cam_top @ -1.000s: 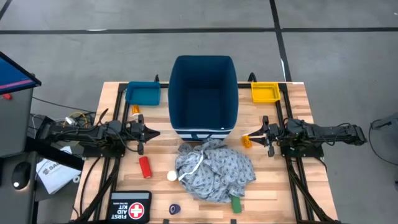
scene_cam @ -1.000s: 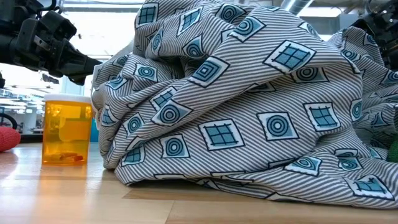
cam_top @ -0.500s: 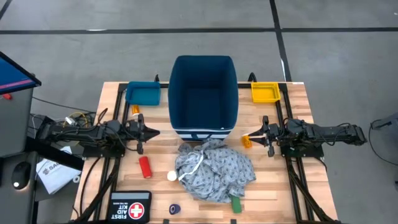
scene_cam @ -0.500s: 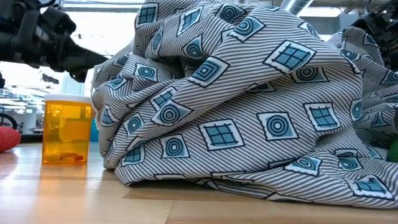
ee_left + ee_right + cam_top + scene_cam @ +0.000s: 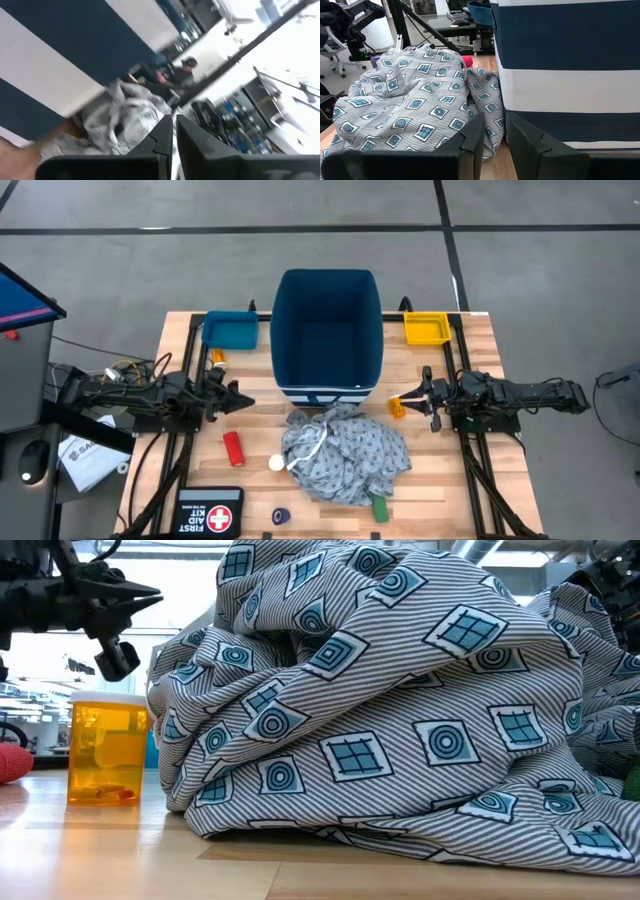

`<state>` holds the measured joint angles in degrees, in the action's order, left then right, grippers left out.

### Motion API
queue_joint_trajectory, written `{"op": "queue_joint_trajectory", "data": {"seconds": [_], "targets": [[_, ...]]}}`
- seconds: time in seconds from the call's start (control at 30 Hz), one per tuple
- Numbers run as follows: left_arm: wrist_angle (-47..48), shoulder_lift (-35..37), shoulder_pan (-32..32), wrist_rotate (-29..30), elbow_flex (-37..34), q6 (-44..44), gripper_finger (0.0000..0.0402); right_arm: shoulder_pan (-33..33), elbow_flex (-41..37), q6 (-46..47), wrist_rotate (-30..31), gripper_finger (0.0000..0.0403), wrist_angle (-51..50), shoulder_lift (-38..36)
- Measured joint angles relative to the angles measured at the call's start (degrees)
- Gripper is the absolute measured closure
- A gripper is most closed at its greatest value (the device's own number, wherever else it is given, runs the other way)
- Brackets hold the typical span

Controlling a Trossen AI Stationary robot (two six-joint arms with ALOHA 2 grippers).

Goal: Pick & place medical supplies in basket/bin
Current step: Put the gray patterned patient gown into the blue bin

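The grey patterned gown lies bunched on the table in front of the tall dark blue bin. Around it are a red cylinder, an upright orange bottle with a white cap, a green cylinder and a dark blue roll. My left gripper hovers shut at the bin's left, pointing level toward the middle. My right gripper hovers at the bin's right with a narrow gap and nothing between its fingers. A small orange bottle lies just off its tips.
A teal tray and a yellow tray flank the bin at the far side. Another orange bottle lies behind my left arm. The black FIRST AID KIT pouch sits at the near left edge.
My left gripper has rolled about its own pointing line while staying over the same spot, still shut. The right arm and all the objects have kept still.
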<state>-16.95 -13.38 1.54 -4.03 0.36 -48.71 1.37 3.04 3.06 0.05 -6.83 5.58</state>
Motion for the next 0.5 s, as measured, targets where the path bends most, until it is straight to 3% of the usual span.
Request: {"op": "queue_joint_trajectory", "data": {"seconds": [0.23,0.33,0.43,0.5], "targets": [[0.5,-2.3,0.0,0.1,0.0,-4.2,0.0387,0.0,0.0,0.0,0.0,0.0326,0.0,0.0],[0.5,-3.9,0.0,-2.1,0.0,-12.3,0.0387,0.0,0.0,-0.4,0.1,0.0326,0.0,0.0],[2.1,-6.4,0.1,-7.0,0.0,-23.6,0.0383,-0.4,-0.4,-7.1,1.6,0.0326,2.2,0.0],[1.9,-8.8,1.0,-10.6,0.0,-28.9,0.0375,-0.3,-0.8,-2.1,1.6,0.0326,8.1,0.1]]}}
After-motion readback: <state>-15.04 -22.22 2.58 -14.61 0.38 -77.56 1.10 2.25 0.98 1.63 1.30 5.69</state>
